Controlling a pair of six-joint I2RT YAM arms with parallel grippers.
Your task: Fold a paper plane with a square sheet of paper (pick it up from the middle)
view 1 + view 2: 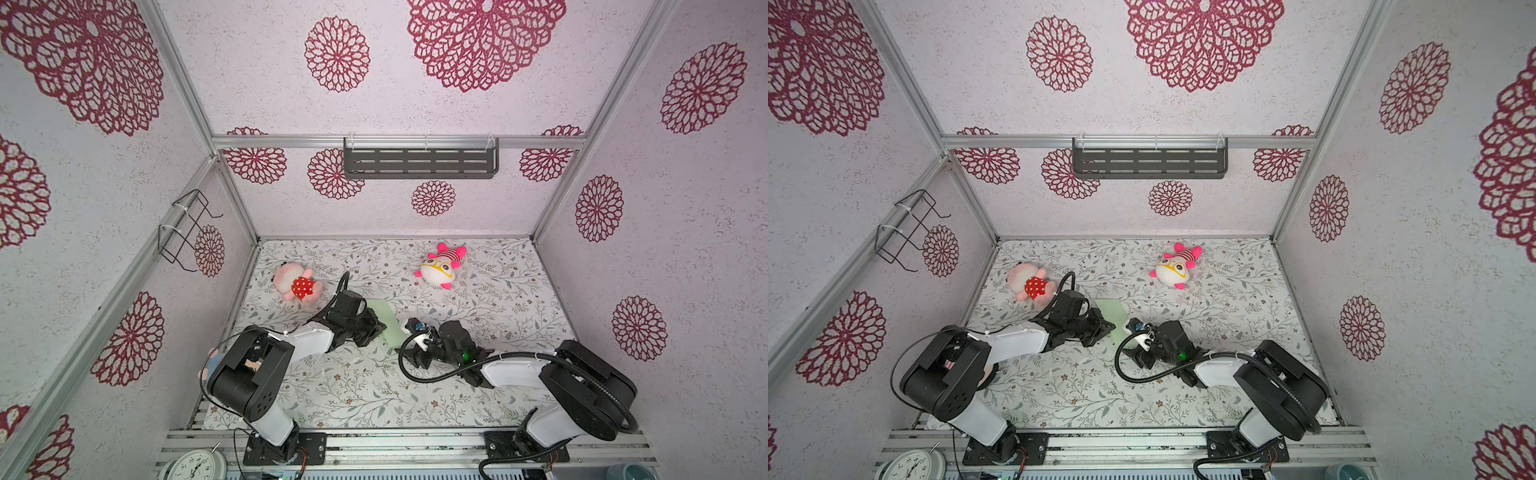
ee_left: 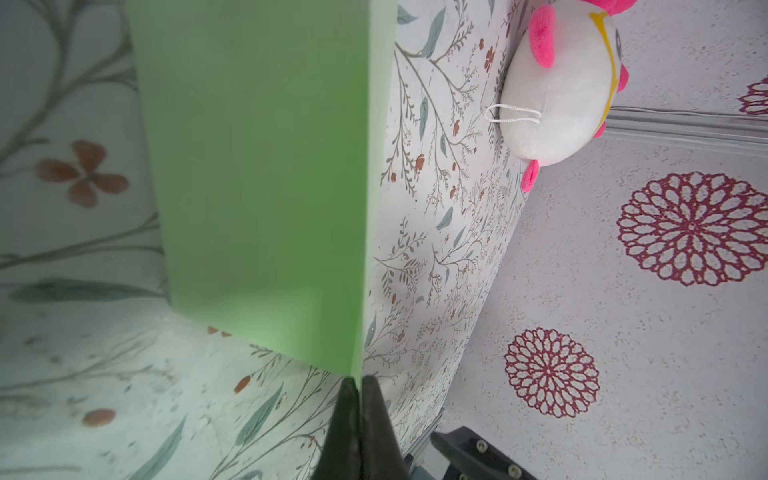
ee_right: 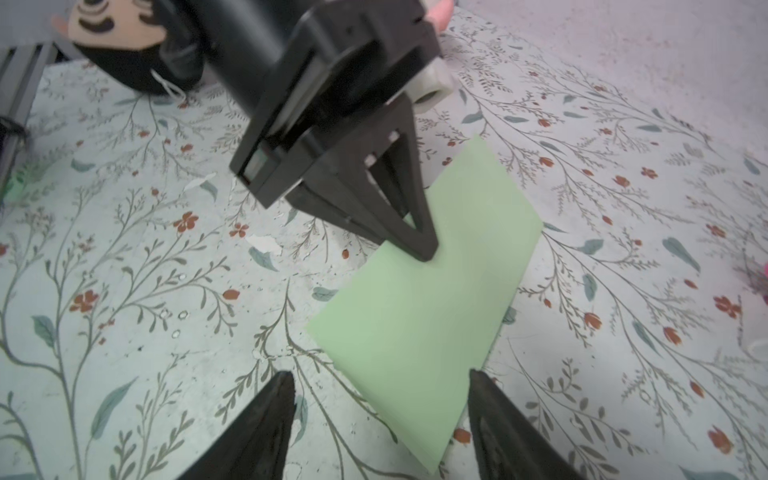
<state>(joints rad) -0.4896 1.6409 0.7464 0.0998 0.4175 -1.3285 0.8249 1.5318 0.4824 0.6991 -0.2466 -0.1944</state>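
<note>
Fingers [image 2: 374, 419] of the left gripper [image 3: 424, 248] are pinched shut on an edge of the square sheet of paper [image 3: 415, 324]. The sheet hangs doubled over into a rectangle above the middle of the counter [image 1: 498, 324], between the two arms. The right gripper [image 3: 380, 374] holds nothing; its fingers stand apart, straddling the sheet's near corner. By my judgement only the first half-fold is made: no pointed nose or wings show, so most of the folding remains. A pink plush toy [image 1: 297, 284] and a white plush toy [image 1: 436, 270] lie farther back, well apart from the sheet.
</note>
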